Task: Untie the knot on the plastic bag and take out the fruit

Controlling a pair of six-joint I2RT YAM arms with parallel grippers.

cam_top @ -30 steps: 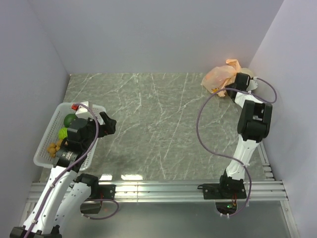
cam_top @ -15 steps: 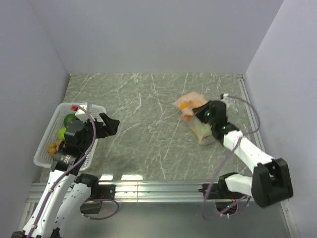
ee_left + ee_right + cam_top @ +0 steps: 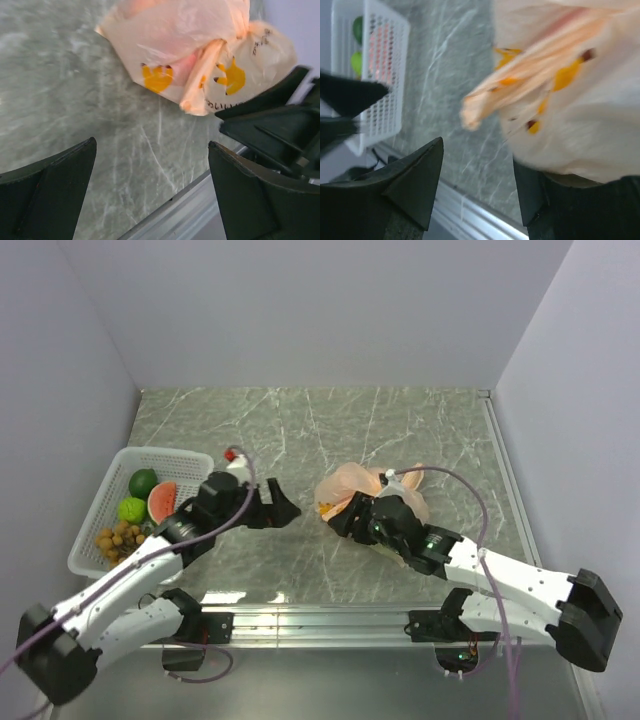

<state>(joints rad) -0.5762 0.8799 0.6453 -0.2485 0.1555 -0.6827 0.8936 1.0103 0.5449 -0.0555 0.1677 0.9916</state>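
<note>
A white lattice plastic basket (image 3: 95, 530) at the table's left holds green fruits, a watermelon slice and tan berries. The crinkly pale-peach plastic bag (image 3: 345, 485) lies mid-table. The left gripper (image 3: 278, 510), jaws wide, points toward it; the right gripper (image 3: 345, 518), jaws parted, sits against it.

One thin crinkly pale-peach plastic bag with orange-yellow printed marks (image 3: 345, 488), centre of the top view. One white lattice plastic basket (image 3: 95, 535), left of the frame. Inside it: two round green fruits (image 3: 143, 482), one red watermelon slice (image 3: 163, 503), one cluster of tiny tan berries (image 3: 117, 538), too small to count singly. Two white and black robot arms, one along the lower left (image 3: 120, 585), one along the lower right (image 3: 510, 580). Two black two-finger grippers: left (image 3: 283, 510), right (image 3: 340, 520).
</note>
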